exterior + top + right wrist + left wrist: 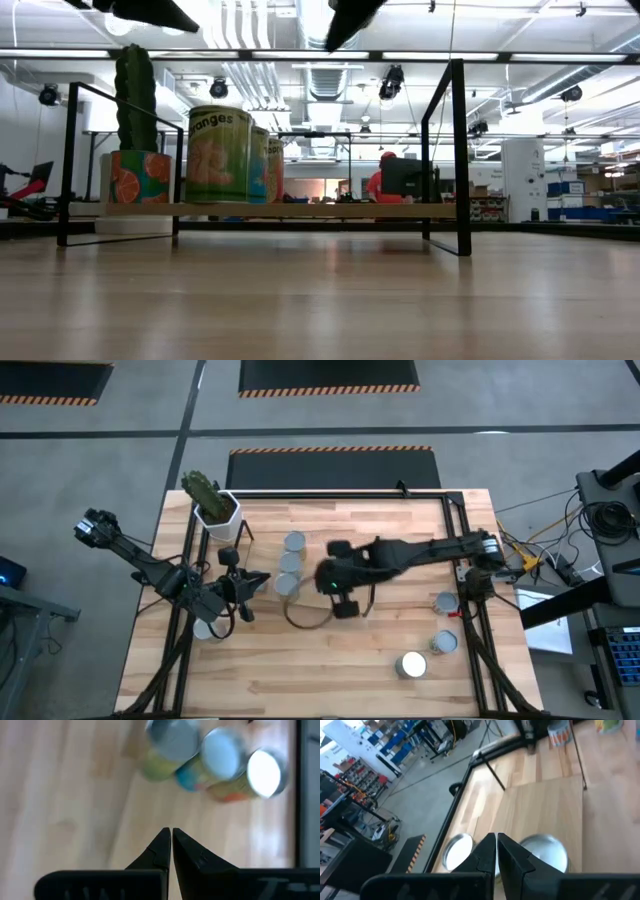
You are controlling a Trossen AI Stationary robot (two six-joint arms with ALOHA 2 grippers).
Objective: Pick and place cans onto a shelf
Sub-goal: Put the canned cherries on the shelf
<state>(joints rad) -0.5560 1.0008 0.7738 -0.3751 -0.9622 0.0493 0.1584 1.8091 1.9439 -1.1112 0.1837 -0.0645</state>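
Both grippers closed and empty, low view alone shows orange-labelled can [219, 153] on shelf [300, 210]

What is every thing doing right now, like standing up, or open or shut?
Four cans on the shelf: upright, three in a row.
Three cans on the table: upright, near the right edge, off the shelf.
Left gripper: shut, empty, above the shelf.
Right gripper: shut, empty, beside the shelf's cans.
Plant pot: upright, at the shelf's end.
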